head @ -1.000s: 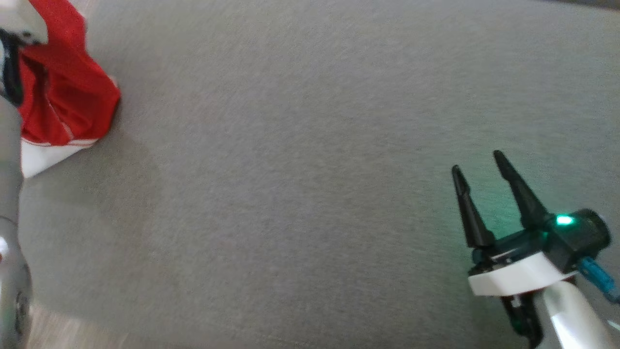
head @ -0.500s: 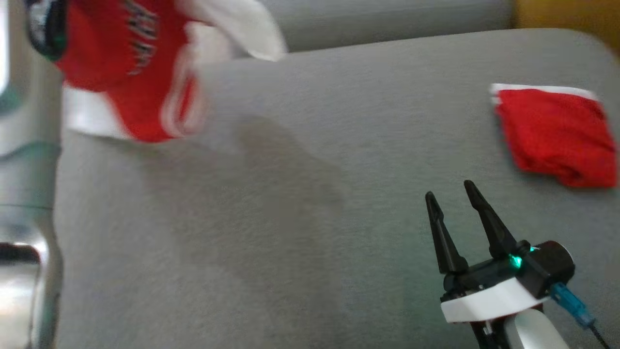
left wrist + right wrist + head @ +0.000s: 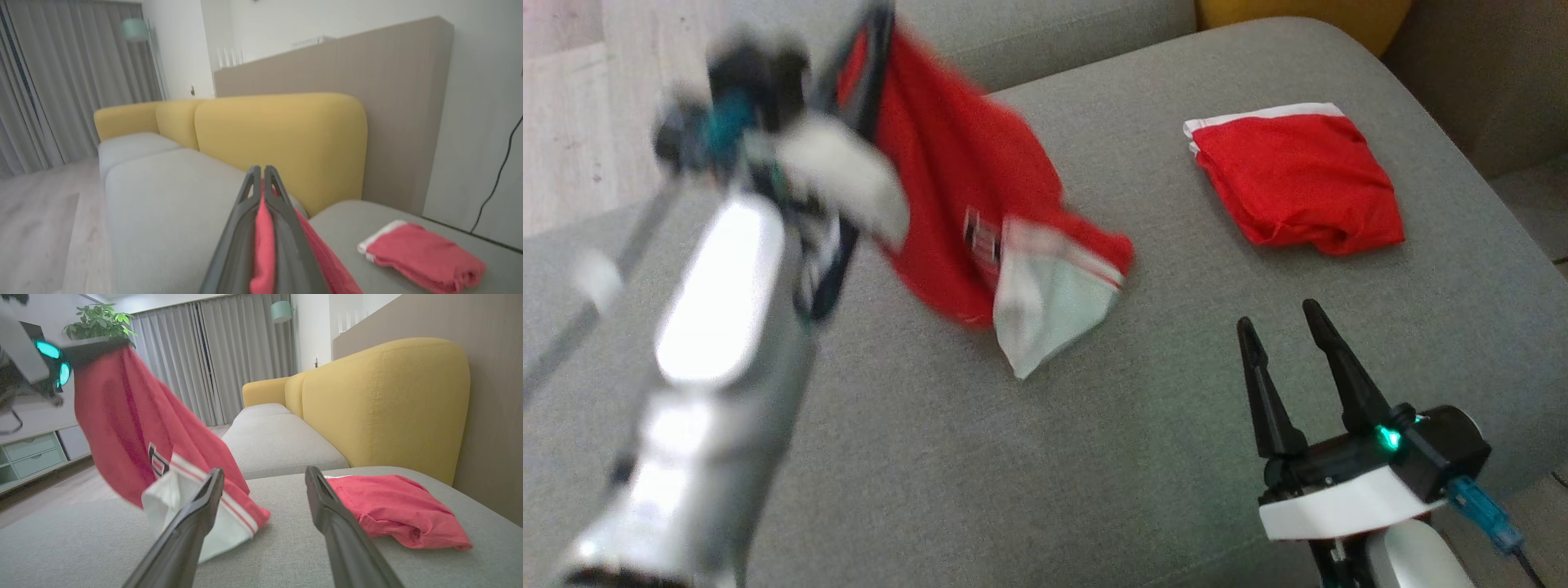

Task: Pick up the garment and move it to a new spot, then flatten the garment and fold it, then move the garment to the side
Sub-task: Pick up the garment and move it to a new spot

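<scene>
Over the grey sofa seat point(image 3: 1013, 474) the left gripper point(image 3: 260, 169) is closed on the red shirt point(image 3: 956, 188), which hangs low near the middle. The right gripper point(image 3: 1278, 314) stands wide open, empty. The thin pinch may slip, dropping the shirt crumpled against the folded cloth point(image 3: 1298, 175) far right.
</scene>
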{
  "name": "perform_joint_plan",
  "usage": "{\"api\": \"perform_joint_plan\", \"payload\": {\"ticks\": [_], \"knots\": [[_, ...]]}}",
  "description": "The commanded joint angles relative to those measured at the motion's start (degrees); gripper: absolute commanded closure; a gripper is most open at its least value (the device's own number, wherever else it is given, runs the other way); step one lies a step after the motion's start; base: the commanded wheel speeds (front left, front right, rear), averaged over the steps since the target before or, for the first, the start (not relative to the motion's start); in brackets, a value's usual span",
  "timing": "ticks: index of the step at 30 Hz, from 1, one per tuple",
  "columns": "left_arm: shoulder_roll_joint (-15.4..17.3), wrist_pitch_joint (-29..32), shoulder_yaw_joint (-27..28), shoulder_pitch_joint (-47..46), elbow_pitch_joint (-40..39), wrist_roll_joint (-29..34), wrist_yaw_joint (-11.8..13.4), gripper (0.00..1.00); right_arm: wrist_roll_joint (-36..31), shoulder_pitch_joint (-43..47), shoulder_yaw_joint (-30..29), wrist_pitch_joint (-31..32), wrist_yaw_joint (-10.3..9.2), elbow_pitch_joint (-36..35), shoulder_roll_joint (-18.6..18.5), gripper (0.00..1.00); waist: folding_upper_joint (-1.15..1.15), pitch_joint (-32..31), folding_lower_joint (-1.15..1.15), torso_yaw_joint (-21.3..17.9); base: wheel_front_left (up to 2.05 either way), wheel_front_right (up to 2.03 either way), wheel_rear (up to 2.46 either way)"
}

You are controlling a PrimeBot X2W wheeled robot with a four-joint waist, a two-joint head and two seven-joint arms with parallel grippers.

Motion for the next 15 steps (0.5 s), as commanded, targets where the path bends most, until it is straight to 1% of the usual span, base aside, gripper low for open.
{"api": "perform_joint_plan", "payload": {"ticks": [1, 5, 7, 10, 11, 12, 15], "knots": [[2.78, -1.26, 1.85, 3.17, -1.25, -0.65, 1.14, 1.0, 0.5, -0.59, 1.17, -0.53, -0.04, -1.91, 0.67, 0.0, 0.0, 0.71, 0.0, -0.59, 0.0, 0.0, 0.0], [3.29, -6.75, 1.92, 15.25, -0.09, -0.8, 3.48, 1.0, 0.47, 0.12, 0.67, -0.53, -0.04, -1.69, 0.93, 0.0, 0.0, 1.06, 0.0, -0.29, 0.0, 0.0, 0.0], [2.78, -10.06, 1.73, 20.51, 0.55, -0.97, 4.29, 1.0, 0.39, 0.66, 0.01, -0.53, -0.04, -1.62, 1.0, 0.0, 0.0, 0.98, 0.0, 0.54, 0.0, 0.0, 0.0], [1.1, -14.46, 1.5, 26.62, 1.18, -1.34, 5.76, 1.0, 0.34, 1.66, -1.14, -0.53, -0.04, -1.3, 1.07, 0.0, 0.0, 0.41, 0.0, 2.48, 0.0, 0.0, 0.0], [0.46, -15.42, 1.36, 28.15, 1.31, -1.37, 6.25, 0.68, 0.33, 2.05, -1.44, -0.53, -0.04, -1.07, 1.09, 0.0, 0.0, -0.09, 0.0, 3.29, 0.0, 0.0, 0.0], [-0.12, -16.25, 1.51, 29.49, 1.27, -1.44, 7.0, 0.0, 0.39, 2.42, -1.66, -0.53, -0.04, -0.85, 1.1, 0.0, 0.0, -0.52, 0.0, 3.97, 0.0, 0.0, 0.0], [-1.6, -18.03, 2.27, 32.91, -0.06, -1.17, 9.46, 0.0, 0.51, 3.49, -2.23, -0.53, -0.04, -0.03, 1.13, 0.0, 0.0, -2.08, 0.0, 6.4, 0.0, 0.0, 0.0]]}}
